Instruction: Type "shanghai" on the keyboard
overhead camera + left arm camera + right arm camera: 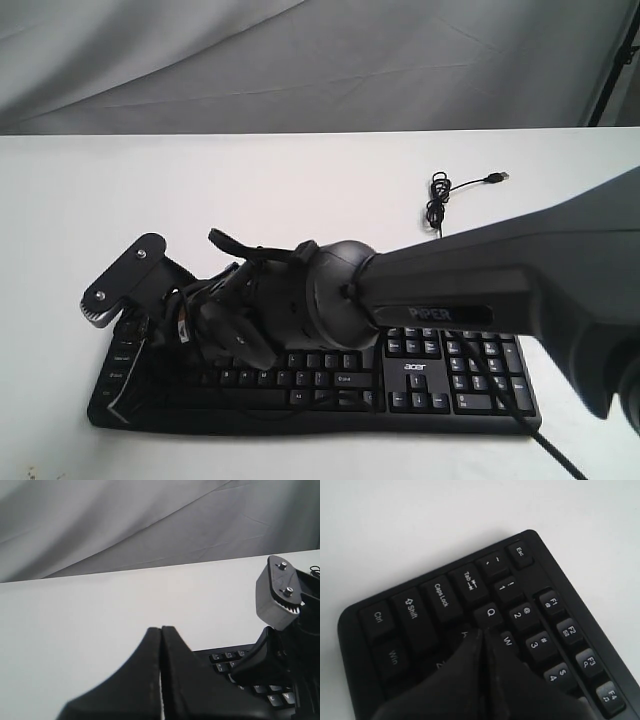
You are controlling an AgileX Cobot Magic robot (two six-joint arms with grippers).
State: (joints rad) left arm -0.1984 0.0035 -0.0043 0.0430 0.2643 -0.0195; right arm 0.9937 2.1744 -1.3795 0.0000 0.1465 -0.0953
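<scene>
The black keyboard (440,385) with white-lettered keys lies along the near edge of the white table. My right arm reaches across it to its left end. My right gripper (484,631) is shut with nothing in it. Its joined tips point down at the A key, just below Q (491,612) and beside W (507,641); whether they touch is not clear. In the exterior view that gripper (152,345) is low over the left keys. My left gripper (161,628) is shut and empty, off the left end of the keyboard (227,656), and is not visible in the exterior view.
The keyboard's thin black cable (437,200) lies coiled behind it, ending in a USB plug (497,177). A grey block (277,592) on the right wrist stands up over the keyboard's left end. Grey cloth hangs behind the white table (200,190).
</scene>
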